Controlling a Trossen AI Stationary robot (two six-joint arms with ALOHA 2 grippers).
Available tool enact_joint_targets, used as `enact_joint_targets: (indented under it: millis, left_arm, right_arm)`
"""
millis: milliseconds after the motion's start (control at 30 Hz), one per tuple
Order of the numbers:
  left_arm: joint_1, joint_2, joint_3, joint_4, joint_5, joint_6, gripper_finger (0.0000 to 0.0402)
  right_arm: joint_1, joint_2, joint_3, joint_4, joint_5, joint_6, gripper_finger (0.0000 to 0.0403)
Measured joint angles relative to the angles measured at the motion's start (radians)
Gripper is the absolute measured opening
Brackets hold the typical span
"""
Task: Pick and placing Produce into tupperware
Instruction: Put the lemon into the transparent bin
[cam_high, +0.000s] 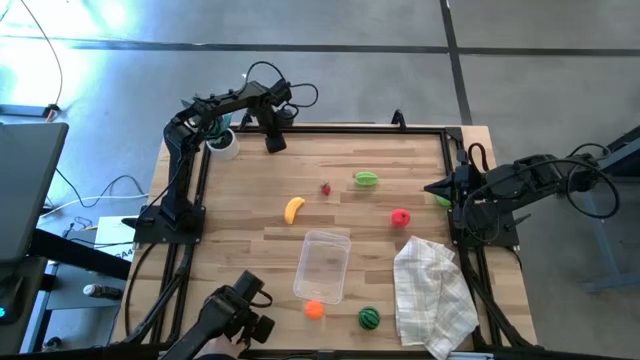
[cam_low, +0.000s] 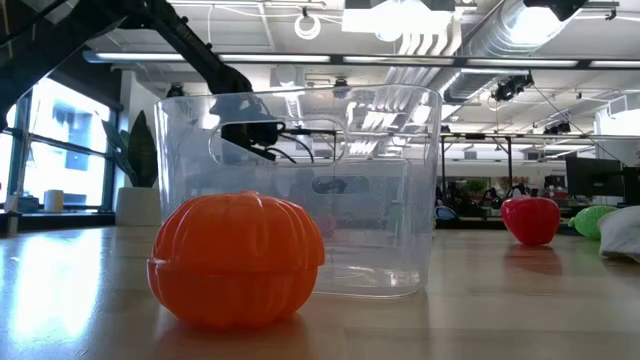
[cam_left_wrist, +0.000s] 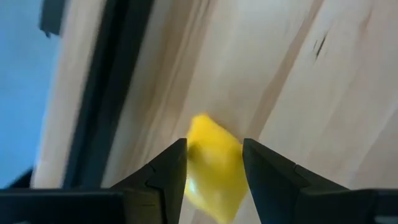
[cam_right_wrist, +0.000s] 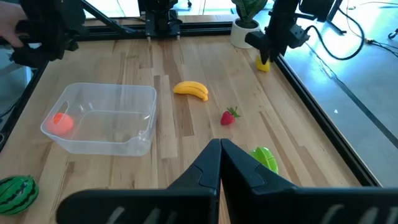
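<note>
My left gripper (cam_high: 274, 142) points down at the table's far left, beside the black frame rail, shut on a yellow lemon (cam_left_wrist: 213, 163). The right wrist view shows the lemon (cam_right_wrist: 263, 64) under its fingers. My right gripper (cam_right_wrist: 221, 146) is shut and empty, raised at the table's right edge. The clear tupperware (cam_high: 323, 264) stands upright near the middle front. An orange (cam_high: 315, 310) lies just outside its near wall. A banana (cam_high: 294, 209), a small red piece (cam_high: 326, 188), a green piece (cam_high: 366, 179), a red fruit (cam_high: 400, 217) and a watermelon (cam_high: 369, 318) lie on the table. My left gripper pinches the lemon's two opposite sides (cam_left_wrist: 194, 155) between its two fingers, coming from above and pointing down. The lemon sits low, close over the tabletop; whether it touches the wood I cannot tell.
A potted plant (cam_high: 220, 140) stands at the far left corner next to my left gripper. A white checked cloth (cam_high: 432, 295) lies crumpled at the front right. Another green piece (cam_high: 441, 199) lies by the right arm. A black frame (cam_high: 330, 128) rims the table.
</note>
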Motion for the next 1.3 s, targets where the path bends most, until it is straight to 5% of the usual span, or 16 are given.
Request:
enact_joint_targets:
  millis: [633,1100,1300]
  left_arm:
    - [0.000,0.012,0.011,-0.149,0.036,0.001,0.0145]
    - [-0.047,0.011,0.247,-0.478,0.043,0.030,0.0145]
    - [-0.106,0.010,0.250,-0.378,0.013,0.060,0.0145]
  right_arm:
    - [0.000,0.000,0.000,0.000,0.001,0.000,0.0000]
    - [0.000,0.000,0.000,0.000,0.002,0.000,0.0000]
    - [0.000,0.000,0.000,0.000,0.002,0.000,0.0000]
